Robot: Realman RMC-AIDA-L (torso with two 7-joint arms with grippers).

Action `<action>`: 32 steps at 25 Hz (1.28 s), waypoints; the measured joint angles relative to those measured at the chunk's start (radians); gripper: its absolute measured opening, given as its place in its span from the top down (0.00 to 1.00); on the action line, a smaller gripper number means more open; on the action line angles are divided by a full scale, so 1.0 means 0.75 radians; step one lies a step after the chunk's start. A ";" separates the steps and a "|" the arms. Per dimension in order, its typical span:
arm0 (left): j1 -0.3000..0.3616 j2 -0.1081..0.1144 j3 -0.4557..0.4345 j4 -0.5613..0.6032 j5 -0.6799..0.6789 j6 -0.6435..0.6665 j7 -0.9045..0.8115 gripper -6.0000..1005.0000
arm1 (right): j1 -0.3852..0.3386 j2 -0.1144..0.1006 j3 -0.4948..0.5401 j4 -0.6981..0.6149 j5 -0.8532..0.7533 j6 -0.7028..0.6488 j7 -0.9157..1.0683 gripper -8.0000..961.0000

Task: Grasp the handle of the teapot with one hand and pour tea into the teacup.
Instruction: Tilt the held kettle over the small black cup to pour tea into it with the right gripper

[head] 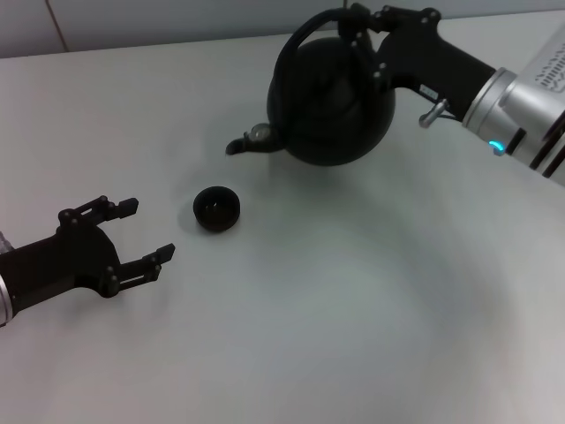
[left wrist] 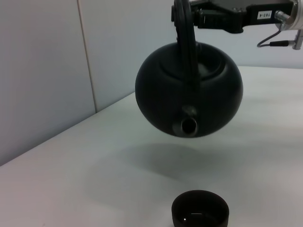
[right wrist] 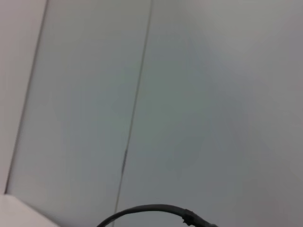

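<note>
Two grippers are in view, and only the right one is at work. Far to the left, low over the table, the left gripper sits idle with its fingers spread wide and nothing between them. Just to the right of it, the small black teacup stands upright on the table; the left wrist view shows its dark inside, though whether any tea is in it cannot be made out. Further right and further back, the teapot hangs clear of the table with its shadow beneath it, tipped so that its spout points down toward the cup's side. At the far right, the right gripper is clamped on the handle at the top of the pot. So the grasp and lift look done and tilting has begun. The spout appears short of the cup, not over it, and no stream shows, so the pour itself likely remains.
</note>
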 joint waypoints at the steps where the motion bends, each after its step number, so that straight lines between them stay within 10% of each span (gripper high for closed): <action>1: 0.000 0.000 0.000 0.000 0.000 0.000 0.000 0.20 | 0.003 0.000 -0.007 0.000 0.000 0.003 -0.002 0.84; 32: 0.000 0.001 0.001 0.000 0.000 0.001 -0.001 0.20 | 0.036 -0.003 -0.167 -0.073 -0.002 0.005 -0.016 0.84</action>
